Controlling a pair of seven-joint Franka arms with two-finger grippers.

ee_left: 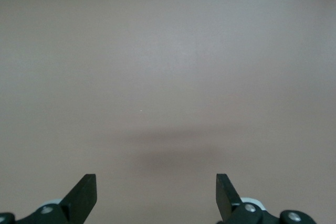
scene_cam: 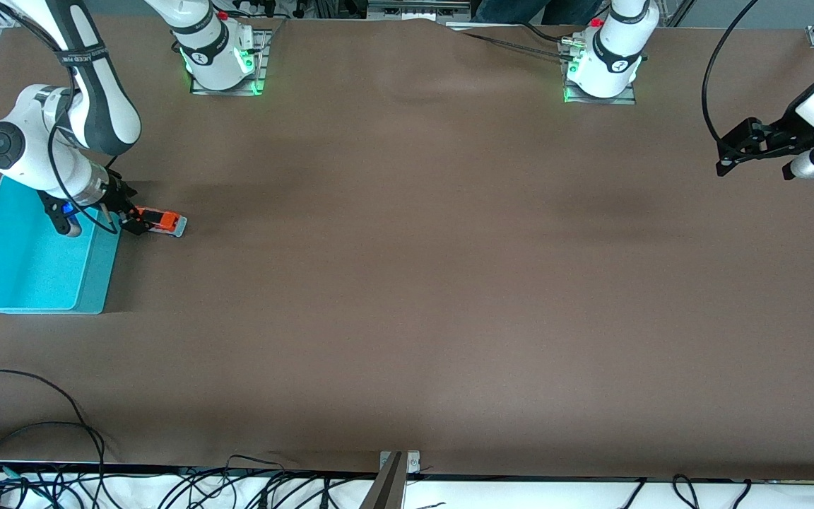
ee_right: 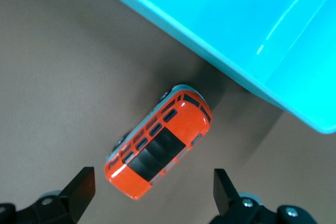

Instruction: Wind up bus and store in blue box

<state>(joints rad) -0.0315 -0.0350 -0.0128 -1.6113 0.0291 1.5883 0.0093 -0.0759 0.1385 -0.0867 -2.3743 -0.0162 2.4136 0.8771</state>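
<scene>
The bus is a small orange toy with a dark roof panel. It stands on the brown table beside the blue box, on the side toward the left arm's end. In the right wrist view the bus lies aslant, one end reaching in between my fingers, close to the box wall. My right gripper is open over that end of the bus and touches nothing. My left gripper is open and empty, waiting above bare table at the left arm's end.
The blue box stands at the right arm's end of the table, and no objects show in the part of it that I see. Cables lie along the table edge nearest the front camera.
</scene>
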